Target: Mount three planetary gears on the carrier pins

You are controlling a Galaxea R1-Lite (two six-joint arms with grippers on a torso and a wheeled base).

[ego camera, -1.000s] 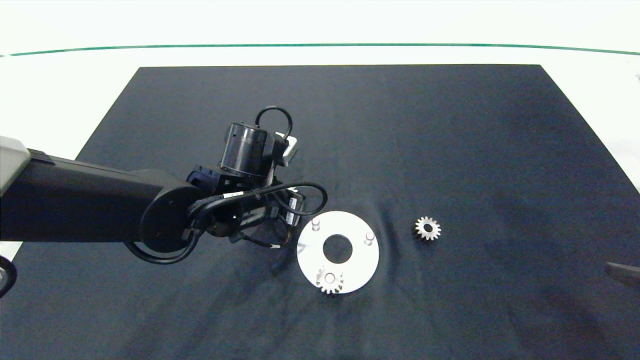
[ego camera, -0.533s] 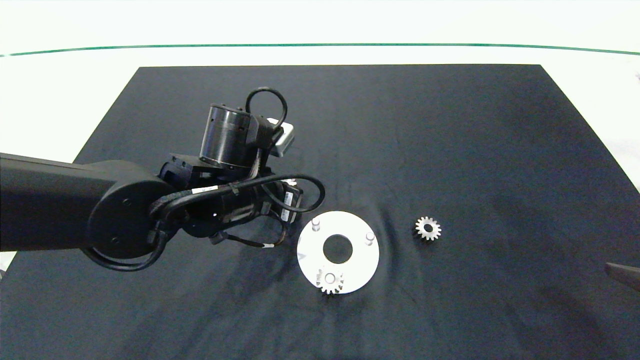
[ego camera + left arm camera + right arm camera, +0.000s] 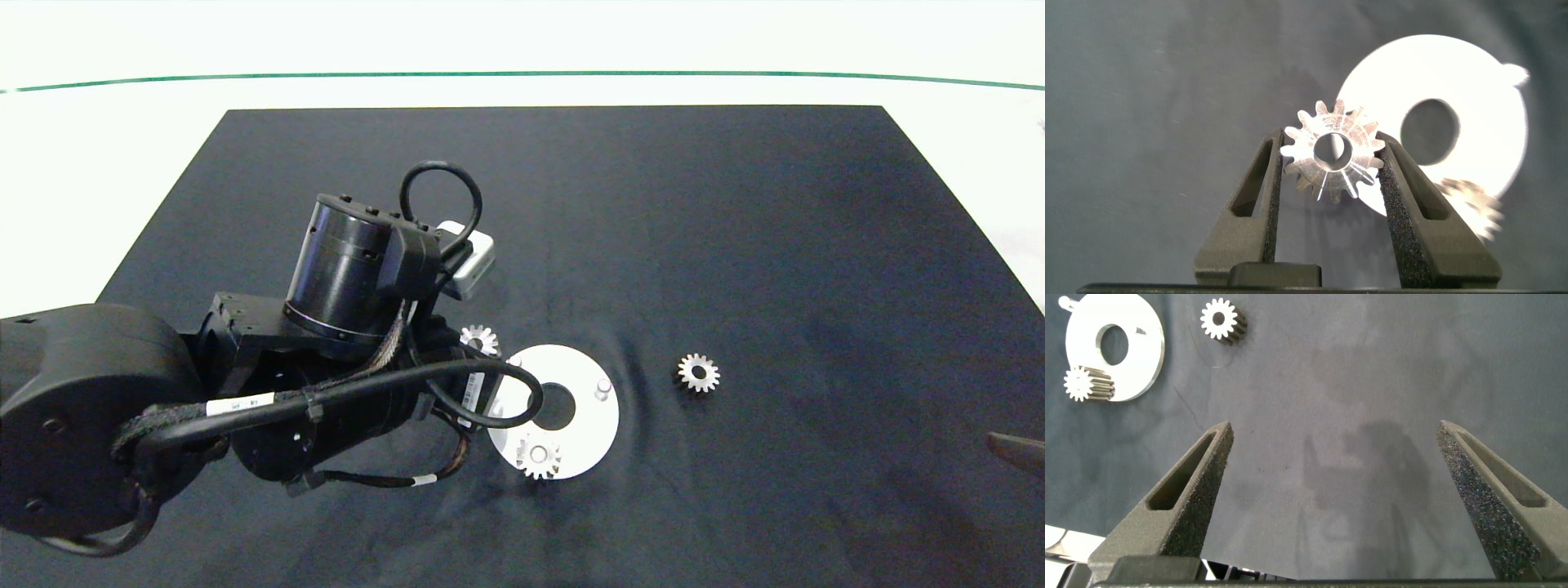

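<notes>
One planetary gear (image 3: 1332, 159) is clamped between the left end effector (image 3: 1331, 175) fingers, held above the dark mat just beside the white disc (image 3: 589, 420) — near a bare carrier pin (image 3: 603, 385). A second gear (image 3: 538, 459) sits on the disc; a third (image 3: 699, 372) lies on the mat, apart. The right end effector (image 3: 1335, 469) hangs spread wide, holding nothing, at the surface's right side.
</notes>
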